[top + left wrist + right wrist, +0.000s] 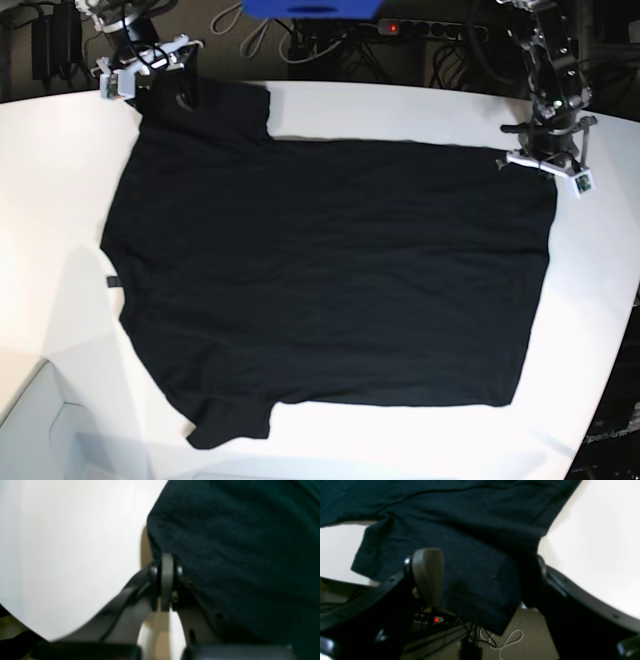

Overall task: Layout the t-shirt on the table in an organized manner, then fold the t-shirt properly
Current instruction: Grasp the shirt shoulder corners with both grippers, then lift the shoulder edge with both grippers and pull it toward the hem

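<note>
The t-shirt [330, 280] lies spread flat across the table [50, 150], sleeves toward the base view's left. The left gripper [167, 562] is at the shirt's far hem corner, on that view's right; its jaws are pressed together with the cloth edge against them, though whether cloth is pinched cannot be told. The right gripper [480, 575] stands over the far sleeve at the table's far edge, jaws spread wide, with sleeve cloth lying between the fingers [428, 575].

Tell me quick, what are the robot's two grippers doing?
Left gripper: shut on the t-shirt.
Right gripper: open, jaws either side of a sleeve.
</note>
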You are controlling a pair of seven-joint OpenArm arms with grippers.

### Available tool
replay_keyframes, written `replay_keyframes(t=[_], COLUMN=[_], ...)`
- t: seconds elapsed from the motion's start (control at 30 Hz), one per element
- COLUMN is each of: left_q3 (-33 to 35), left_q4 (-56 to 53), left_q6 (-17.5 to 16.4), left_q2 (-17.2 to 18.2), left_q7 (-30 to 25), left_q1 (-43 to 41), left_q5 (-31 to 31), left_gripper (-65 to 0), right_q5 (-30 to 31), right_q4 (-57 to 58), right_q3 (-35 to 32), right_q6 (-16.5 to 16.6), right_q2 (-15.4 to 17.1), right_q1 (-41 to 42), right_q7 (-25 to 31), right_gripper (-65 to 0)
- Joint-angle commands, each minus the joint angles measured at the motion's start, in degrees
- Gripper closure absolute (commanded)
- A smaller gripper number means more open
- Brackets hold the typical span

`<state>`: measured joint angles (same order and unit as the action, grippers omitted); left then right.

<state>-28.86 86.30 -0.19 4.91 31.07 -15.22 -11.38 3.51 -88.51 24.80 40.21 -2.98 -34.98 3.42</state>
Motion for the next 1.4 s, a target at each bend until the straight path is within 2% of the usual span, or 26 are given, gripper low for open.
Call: replay_keyframes(t=[0.0, 0.1, 0.4, 0.67, 0.9, 1.1, 1.37], left_q3=[0.2, 0.2, 0.2, 0.2, -0.3, -0.3, -0.2], left_q4=[-0.3, -0.3, -0.2, 3.6, 9.7, 13.7, 10.3], left_q6=[-0.1, -0.1, -0.1, -0.1, -0.1, -0.1, 0.0], left_q2=[-0.1, -0.2, -0.2, -0.3, 0.2, 0.2, 0.2], left_q7=[4.5, 4.6, 4.8, 4.8, 4.8, 4.8, 4.8], left_q1=[-0.7, -0.7, -0.8, -1.5, -1.6, 0.1, 6.7], left_q5=[-0.1, -0.1, -0.1, -0.3, -6.5, -6.9, -6.5], left_gripper=[0.0, 0.0, 0.0, 0.0, 0.0, 0.0, 0.0], right_q5=[-1.1, -1.1, -1.1, -0.7, -0.9, -1.0, -1.2], right_q4=[1.0, 3.5, 4.3, -5.6, -14.4, -14.0, -9.0], right_q3=[-0.9, -1.8, -3.7, -3.0, -3.0, -1.6, 0.0], right_q6=[-0.2, -0.2, -0.2, -0.2, -0.2, -0.2, -0.2], right_q2=[0.0, 0.2, 1.3, 1.0, 1.1, 1.2, 1.4], right_q1=[-0.8, -0.5, -0.2, -1.5, -0.1, 3.8, 10.9], right_q7=[-2.8, -2.7, -2.8, -2.7, -3.2, -3.3, -3.3], right_gripper=[-45.4, -38.9, 0.0, 0.0, 0.0, 0.0, 0.0])
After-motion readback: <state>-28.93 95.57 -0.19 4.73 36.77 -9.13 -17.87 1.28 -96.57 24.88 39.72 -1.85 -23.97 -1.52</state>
